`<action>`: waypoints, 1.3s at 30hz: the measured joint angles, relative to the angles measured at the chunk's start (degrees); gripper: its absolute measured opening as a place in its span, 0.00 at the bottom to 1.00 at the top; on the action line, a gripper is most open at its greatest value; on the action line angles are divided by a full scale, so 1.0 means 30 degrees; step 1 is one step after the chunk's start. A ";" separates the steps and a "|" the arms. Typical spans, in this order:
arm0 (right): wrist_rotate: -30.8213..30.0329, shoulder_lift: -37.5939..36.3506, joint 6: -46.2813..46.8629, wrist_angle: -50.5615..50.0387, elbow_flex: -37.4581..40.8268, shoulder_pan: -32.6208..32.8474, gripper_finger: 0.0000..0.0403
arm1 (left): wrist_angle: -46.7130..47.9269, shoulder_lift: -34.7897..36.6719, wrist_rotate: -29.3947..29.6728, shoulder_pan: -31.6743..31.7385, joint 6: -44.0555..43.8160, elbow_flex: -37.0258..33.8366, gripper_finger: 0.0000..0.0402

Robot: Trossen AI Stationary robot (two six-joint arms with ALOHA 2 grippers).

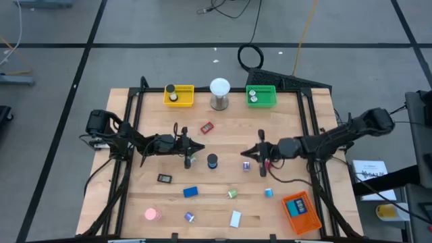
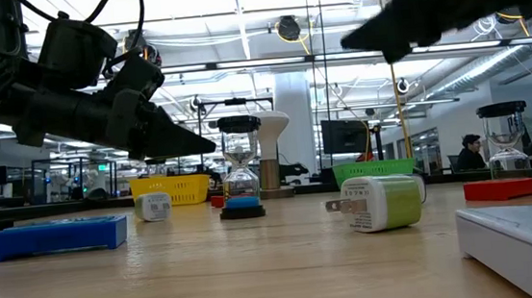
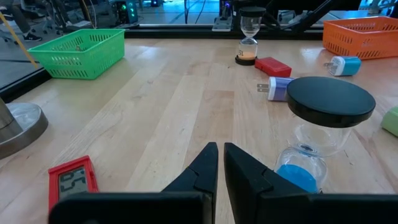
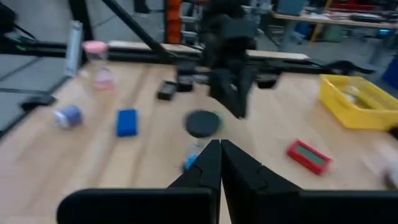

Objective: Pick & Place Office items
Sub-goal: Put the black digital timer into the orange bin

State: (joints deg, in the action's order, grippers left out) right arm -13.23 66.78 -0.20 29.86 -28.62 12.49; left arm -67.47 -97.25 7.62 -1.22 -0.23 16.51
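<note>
High view shows the blue hourglass (image 1: pixel 212 161) upright between both pressed-together hands, the left hand (image 1: pixel 191 154) nearer than the right hand (image 1: pixel 254 158).

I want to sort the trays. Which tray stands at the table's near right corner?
The orange tray; the yellow tray and green tray stand at the far edge.

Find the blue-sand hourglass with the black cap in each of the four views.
High view: the hourglass stands at table centre.
Low view: left of centre.
Left wrist view: close up, at the right.
Right wrist view: centre.
Shared landmark: the red timer near it, seen in the high and both wrist views.
</note>
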 joint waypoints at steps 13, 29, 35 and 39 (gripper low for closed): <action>0.0021 0.0007 -0.1960 0.1195 0.0415 -0.1575 0.00 | 0.0003 0.0000 0.0000 0.0004 0.0000 0.0000 0.08; -0.0001 0.0007 -0.1718 0.2308 0.0414 -0.1559 0.01 | -0.0004 0.0000 0.0000 -0.0003 0.0000 0.0000 0.08; -0.0030 0.0007 -0.2723 0.2481 0.0415 -0.1560 0.01 | -0.0003 0.0000 0.0000 -0.0003 0.0006 0.0000 0.08; -0.0045 0.0007 -0.3624 0.3011 0.0414 -0.1553 0.01 | -0.0036 0.0000 0.0000 -0.0003 0.0004 0.0000 0.08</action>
State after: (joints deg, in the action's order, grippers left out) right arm -13.37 66.81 -11.07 38.89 -27.38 7.84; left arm -67.58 -97.25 7.62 -1.23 -0.22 16.51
